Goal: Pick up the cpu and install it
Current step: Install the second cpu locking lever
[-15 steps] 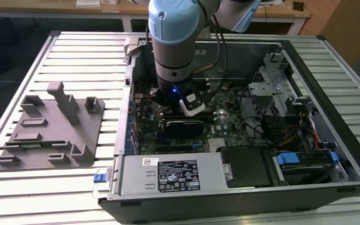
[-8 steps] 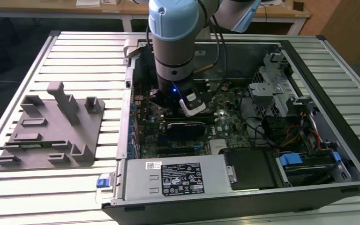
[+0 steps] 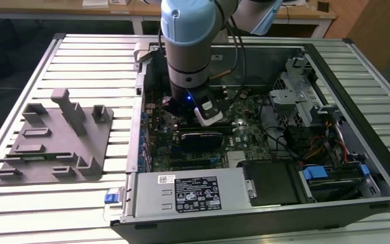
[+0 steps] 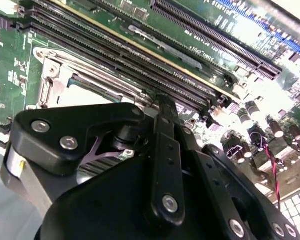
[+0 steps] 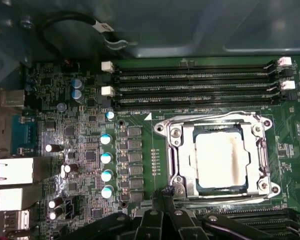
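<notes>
Grey power supply box (image 3: 188,192) is lying nearest in the exterior view; beyond it the arm is reaching down into the open computer case (image 3: 357,101), over the motherboard (image 3: 181,152).

Black gripper (image 4: 160,112) linkage is crowding the second wrist view beside the socket frame (image 4: 55,80); it is closed.

Seated inside the socket frame (image 5: 175,150) in the first wrist view, the cpu (image 5: 221,159) is lying flat. Doing this well probably means checking it is sitting level and square before any pressing.

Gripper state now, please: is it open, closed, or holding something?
Gripper: closed, holding nothing. It hangs just above the motherboard, beside the socket where the cpu already sits.
</notes>
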You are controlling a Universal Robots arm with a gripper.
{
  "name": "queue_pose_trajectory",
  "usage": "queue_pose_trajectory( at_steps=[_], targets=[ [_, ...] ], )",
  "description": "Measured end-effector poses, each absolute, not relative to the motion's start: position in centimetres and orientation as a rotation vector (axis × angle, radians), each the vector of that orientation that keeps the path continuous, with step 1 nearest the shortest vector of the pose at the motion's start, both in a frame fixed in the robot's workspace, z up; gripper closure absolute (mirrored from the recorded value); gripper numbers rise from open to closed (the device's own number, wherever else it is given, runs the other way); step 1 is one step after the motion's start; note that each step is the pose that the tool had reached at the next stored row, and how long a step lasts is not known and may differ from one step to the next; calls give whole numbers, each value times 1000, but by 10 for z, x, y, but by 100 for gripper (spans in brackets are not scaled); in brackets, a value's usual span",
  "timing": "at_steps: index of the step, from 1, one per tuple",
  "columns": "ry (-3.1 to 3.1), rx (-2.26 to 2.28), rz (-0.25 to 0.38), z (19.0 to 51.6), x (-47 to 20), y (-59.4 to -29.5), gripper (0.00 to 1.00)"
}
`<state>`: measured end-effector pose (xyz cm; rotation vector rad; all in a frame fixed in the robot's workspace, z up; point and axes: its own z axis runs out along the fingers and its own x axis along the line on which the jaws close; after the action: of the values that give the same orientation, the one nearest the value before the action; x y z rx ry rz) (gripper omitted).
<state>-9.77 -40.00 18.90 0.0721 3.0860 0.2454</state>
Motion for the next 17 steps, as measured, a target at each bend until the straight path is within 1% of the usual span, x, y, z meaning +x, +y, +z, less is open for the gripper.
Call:
queue_pose_trajectory(
  at_steps=[6, 17],
  targets=[
    [3084, 72, 270, 189, -100, -400, 89],
    [3083, 73, 272, 190, -104, -399, 89]
  ],
)
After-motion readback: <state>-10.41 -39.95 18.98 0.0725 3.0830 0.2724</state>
